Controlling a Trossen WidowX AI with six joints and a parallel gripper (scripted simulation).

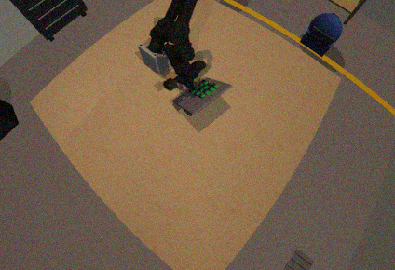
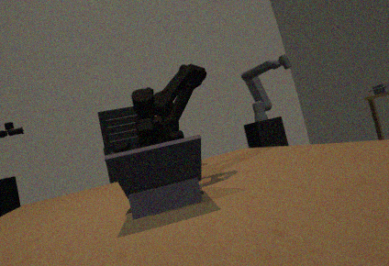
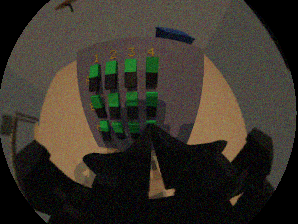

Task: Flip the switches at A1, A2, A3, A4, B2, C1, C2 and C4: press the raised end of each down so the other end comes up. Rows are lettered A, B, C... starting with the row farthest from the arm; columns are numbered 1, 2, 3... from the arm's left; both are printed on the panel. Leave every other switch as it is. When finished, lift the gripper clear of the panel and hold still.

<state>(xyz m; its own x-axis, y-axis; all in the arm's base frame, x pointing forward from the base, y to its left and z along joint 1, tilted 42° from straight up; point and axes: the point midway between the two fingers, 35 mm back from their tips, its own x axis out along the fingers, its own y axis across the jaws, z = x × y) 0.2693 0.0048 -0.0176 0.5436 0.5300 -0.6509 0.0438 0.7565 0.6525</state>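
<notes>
The switch panel (image 1: 190, 106) (image 2: 158, 167) (image 3: 177, 80) is grey and tilted on a stand; the exterior camera sees its back. In the wrist view three rows of four switches have green far parts and dark near parts, including A1 (image 3: 94, 77), A4 (image 3: 152, 72), B2 (image 3: 114, 105), C1 (image 3: 104, 129) and C2 (image 3: 118, 129). Which ends are raised is not clear. My gripper (image 1: 192, 87) (image 3: 150, 126) is shut and empty, its tips at C4 (image 3: 151, 122), covering most of it. Contact cannot be told. The panel hides the tips in the exterior view.
The panel stands on a tan table (image 1: 140, 169) (image 2: 294, 204). A grey box-like block (image 1: 156, 61) is beside the arm, behind the gripper. A blue rounded object (image 1: 326, 27) stands beyond the table edge. Another pale robot arm (image 2: 259, 89) stands on a dark pedestal in the background.
</notes>
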